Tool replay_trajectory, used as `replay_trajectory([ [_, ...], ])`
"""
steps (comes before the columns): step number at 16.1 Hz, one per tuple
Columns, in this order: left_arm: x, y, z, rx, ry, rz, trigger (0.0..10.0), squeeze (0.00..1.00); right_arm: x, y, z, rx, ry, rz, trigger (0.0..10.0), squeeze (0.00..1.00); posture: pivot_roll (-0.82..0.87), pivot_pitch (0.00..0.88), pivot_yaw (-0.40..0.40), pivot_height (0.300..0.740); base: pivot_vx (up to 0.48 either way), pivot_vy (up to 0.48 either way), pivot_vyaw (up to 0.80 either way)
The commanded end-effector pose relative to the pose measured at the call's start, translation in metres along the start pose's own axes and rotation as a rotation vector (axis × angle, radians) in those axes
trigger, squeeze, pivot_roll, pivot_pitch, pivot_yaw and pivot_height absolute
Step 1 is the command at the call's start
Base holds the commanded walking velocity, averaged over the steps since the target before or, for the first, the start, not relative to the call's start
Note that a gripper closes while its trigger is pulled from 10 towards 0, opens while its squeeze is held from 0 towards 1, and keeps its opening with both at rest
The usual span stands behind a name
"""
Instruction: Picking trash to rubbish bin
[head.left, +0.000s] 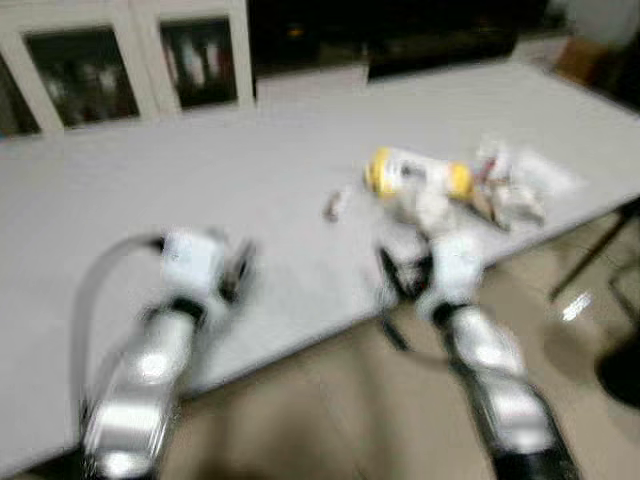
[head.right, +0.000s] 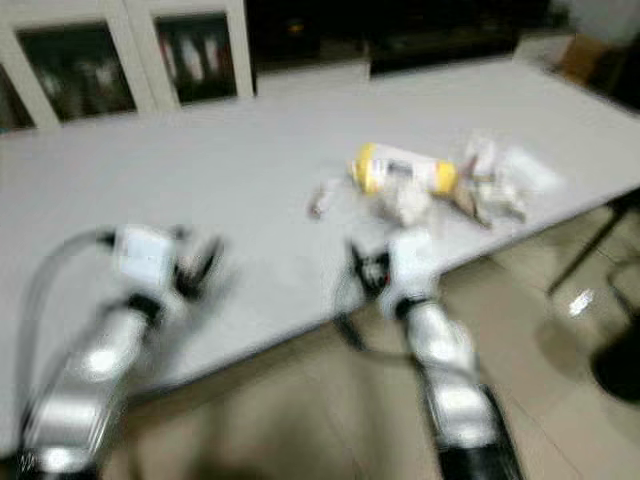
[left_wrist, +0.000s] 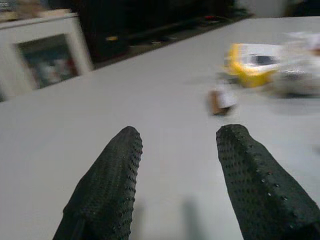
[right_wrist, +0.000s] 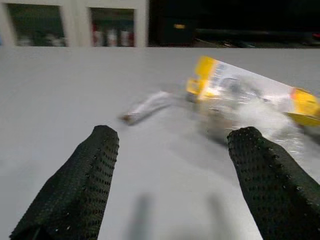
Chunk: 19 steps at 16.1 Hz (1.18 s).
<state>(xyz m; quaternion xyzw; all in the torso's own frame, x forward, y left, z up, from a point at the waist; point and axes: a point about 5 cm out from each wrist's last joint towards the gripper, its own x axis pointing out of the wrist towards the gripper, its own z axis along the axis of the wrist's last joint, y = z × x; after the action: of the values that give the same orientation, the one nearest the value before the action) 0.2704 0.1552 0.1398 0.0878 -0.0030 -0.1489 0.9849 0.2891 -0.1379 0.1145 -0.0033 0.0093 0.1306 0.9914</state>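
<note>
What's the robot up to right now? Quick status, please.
Both grippers open, left, right, over table. Trash pile ahead, untouched. Nothing in the way.

pale grey table (head.left: 250, 200). white box (right_wrist: 250, 95) with yellow ends, at 1 o'clock. white crumpled wrappers (head.left: 515, 185). black dimpled fingers (left_wrist: 107, 185), silver arms. white-framed cabinet (head.left: 130, 60) at 11 o'clock. beige floor (head.left: 350, 410).

White table (head.left: 250, 200), glass-door cabinets (head.left: 130, 60), tiled floor (head.left: 360, 410)
</note>
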Motion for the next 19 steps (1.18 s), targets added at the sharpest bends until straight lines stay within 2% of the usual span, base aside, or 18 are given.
replay_trajectory([
  [1,-0.003,0.008,0.001,0.017,-0.001,0.022,10.0,0.00,0.003,0.008,0.004,0.006,-0.015,0.027,10.0,0.00,-0.02,0.029,-0.035,0.740,0.364,0.000,0.00],
  [10,-0.003,0.008,0.001,0.020,-0.001,0.021,10.0,0.00,0.007,0.012,0.003,0.006,-0.005,0.054,10.0,0.00,-0.01,0.024,-0.040,0.740,0.363,0.000,0.00],
  [14,-0.006,0.007,0.000,0.018,0.004,0.022,10.0,0.00,0.018,0.013,-0.003,0.010,0.043,0.050,10.0,0.00,-0.01,0.036,-0.047,0.740,0.366,0.000,0.00],
  [15,-0.006,0.006,0.002,0.011,-0.008,0.008,10.0,0.00,0.026,0.013,-0.004,0.057,0.068,0.036,10.0,1.00,-0.01,0.046,-0.048,0.740,0.000,0.000,0.00],
  [17,-0.006,0.002,0.006,0.047,-0.013,-0.043,10.0,0.00,0.048,0.020,-0.003,0.078,0.132,0.048,10.0,1.00,-0.01,0.061,-0.048,0.740,0.000,0.000,0.00],
  [19,-0.009,-0.004,0.013,0.030,-0.041,-0.124,10.0,0.00,0.063,0.025,-0.009,0.084,0.235,0.051,10.0,1.00,-0.01,0.076,-0.051,0.740,0.000,0.000,0.00],
])
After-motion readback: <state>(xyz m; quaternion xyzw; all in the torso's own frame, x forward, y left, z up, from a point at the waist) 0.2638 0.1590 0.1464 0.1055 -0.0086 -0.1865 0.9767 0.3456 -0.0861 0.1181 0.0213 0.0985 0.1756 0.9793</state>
